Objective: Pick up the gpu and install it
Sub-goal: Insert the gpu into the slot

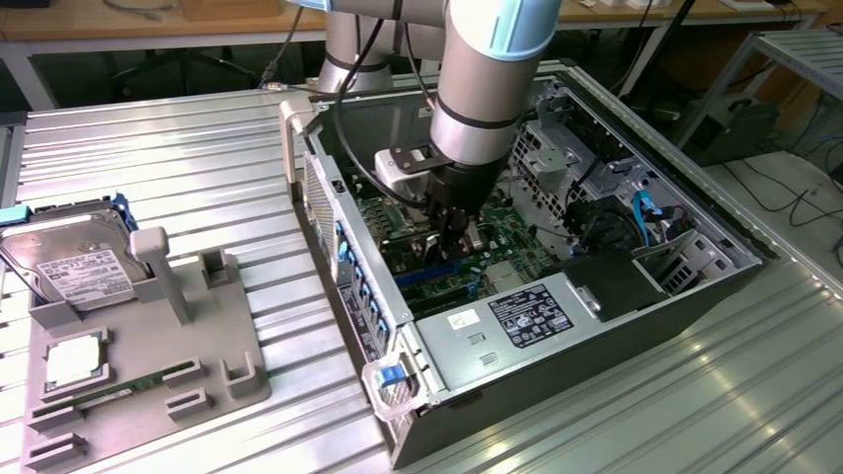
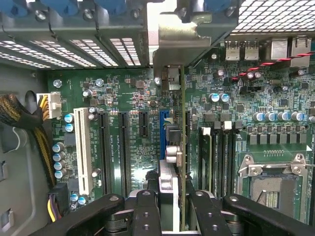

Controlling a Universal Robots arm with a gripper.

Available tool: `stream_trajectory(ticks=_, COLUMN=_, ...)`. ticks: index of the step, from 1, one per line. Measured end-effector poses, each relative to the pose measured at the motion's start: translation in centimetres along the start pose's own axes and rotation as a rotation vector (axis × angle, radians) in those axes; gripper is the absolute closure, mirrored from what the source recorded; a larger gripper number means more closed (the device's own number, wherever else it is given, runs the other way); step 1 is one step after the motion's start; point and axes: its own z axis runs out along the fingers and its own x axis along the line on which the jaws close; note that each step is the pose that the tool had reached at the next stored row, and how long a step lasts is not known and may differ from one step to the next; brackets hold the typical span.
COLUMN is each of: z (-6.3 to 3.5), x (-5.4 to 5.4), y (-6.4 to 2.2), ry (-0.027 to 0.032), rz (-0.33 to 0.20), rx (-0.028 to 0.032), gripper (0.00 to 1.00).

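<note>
My gripper [image 1: 455, 232] reaches down into the open computer case [image 1: 593, 395], over the green motherboard [image 2: 128, 88]. In the wrist view its two black fingers [image 2: 147, 211] are shut on the gpu [image 2: 182, 147], seen edge-on as a thin green board with cooler parts on one face. The card stands upright along the blue expansion slot [image 2: 163, 132]. Its silver end bracket [image 2: 179, 46] lies against the case's rear slot openings. How deep the card's edge sits in the slot is hidden.
Black expansion slots [image 2: 123, 147] and a white one [image 2: 81, 147] flank the blue slot, with a CPU socket [image 2: 275, 187] and a yellow-black cable bundle [image 2: 19, 118] nearby. Outside the case, a grey fixture [image 1: 197, 346] carries a hard drive [image 1: 73, 262], a processor [image 1: 75, 360] and a RAM stick [image 1: 113, 395].
</note>
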Motion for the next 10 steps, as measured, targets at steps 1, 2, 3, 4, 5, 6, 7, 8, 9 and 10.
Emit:
stream_trajectory(ticks=1, z=0.00, x=0.00, y=0.00, ry=0.0000, rz=0.000, rx=0.0000, gripper=0.71)
stream_trajectory(ticks=2, z=0.00, x=0.00, y=0.00, ry=0.0001, rz=0.000, rx=0.0000, gripper=0.71)
stream_trajectory(ticks=3, z=-0.01, x=0.05, y=0.00, ry=0.0002, rz=0.000, rx=-0.0001, gripper=0.71)
stream_trajectory(ticks=4, z=0.00, x=0.15, y=-0.01, ry=0.0001, rz=0.000, rx=-0.0001, gripper=0.71)
stream_trajectory(ticks=5, z=0.00, x=0.22, y=-0.01, ry=-0.0002, rz=0.000, rx=0.0000, gripper=0.71)
stream_trajectory(ticks=6, z=-0.01, x=0.29, y=-0.01, ry=0.0000, rz=0.000, rx=-0.0001, gripper=0.71)
stream_trajectory(ticks=7, z=-0.01, x=0.31, y=0.00, ry=0.0000, rz=0.000, rx=0.0000, gripper=0.71)
stream_trajectory(ticks=8, z=-0.01, x=0.31, y=0.00, ry=0.0000, rz=0.000, rx=0.0000, gripper=0.71)
stream_trajectory(ticks=9, z=-0.01, x=0.32, y=0.00, ry=0.0000, rz=0.000, rx=-0.0001, gripper=0.71)
stream_trajectory(ticks=10, z=-0.01, x=0.31, y=-0.01, ry=0.0000, rz=0.000, rx=0.0000, gripper=0.71)
